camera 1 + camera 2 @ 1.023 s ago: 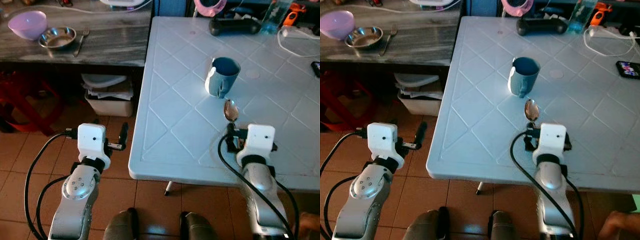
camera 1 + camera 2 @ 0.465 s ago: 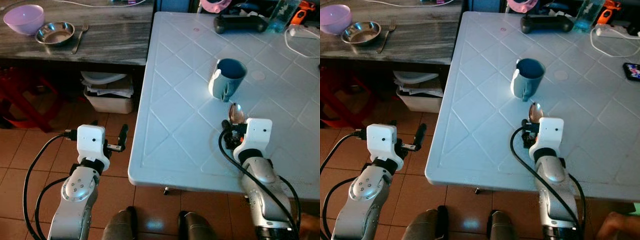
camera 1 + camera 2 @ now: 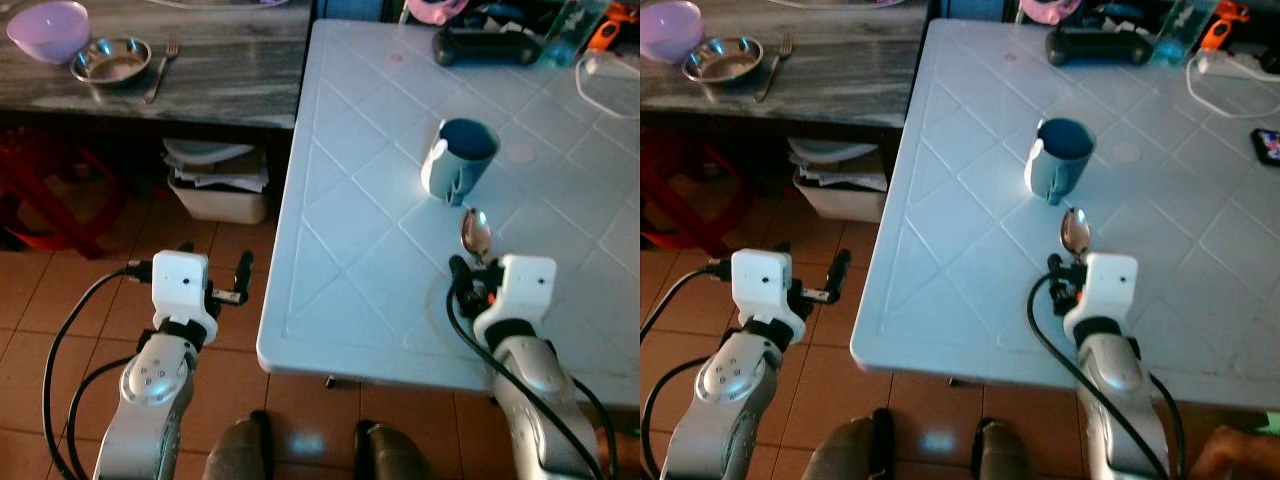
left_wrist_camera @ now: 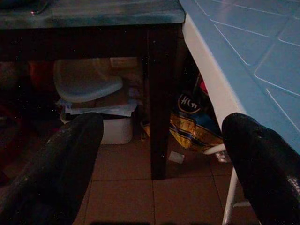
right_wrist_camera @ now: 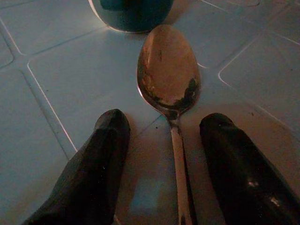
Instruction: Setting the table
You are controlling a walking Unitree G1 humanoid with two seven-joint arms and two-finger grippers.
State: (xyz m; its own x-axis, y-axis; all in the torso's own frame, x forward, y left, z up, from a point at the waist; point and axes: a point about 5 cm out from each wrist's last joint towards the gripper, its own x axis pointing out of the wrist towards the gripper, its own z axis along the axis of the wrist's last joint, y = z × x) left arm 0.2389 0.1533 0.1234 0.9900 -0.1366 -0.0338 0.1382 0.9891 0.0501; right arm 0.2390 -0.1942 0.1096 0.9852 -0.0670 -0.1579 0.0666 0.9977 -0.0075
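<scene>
A humanoid robot stands at the near edge of a pale blue bench [image 3: 340, 200], its right claw [image 3: 470, 275] low over the surface at lower right of the head view with a metal spoon [image 3: 474, 234] between its spread fingers [image 5: 101, 154]. In the right wrist view the spoon's handle runs down the gap between the two black fingers with space showing on either side, so the claw appears open around it rather than pinching it, and the spoon seems to lie on the bench. The bowl of the spoon points at a blue mug [image 3: 459, 159] standing just beyond it, right of centre. The left claw [image 3: 242, 278], fingers also spread and holding nothing, hangs over the tiled floor at lower left, off the bench edge.

At upper left a dark wooden bench [image 3: 200, 70] carries a purple bowl [image 3: 47, 27], a steel bowl [image 3: 111, 59] and a fork [image 3: 161, 68], apparently yet to be brought over.

The risk from here: a forward nudge of the claw could push the spoon into the mug and shift it, or a careless withdrawal could drag the spoon askew.
</scene>
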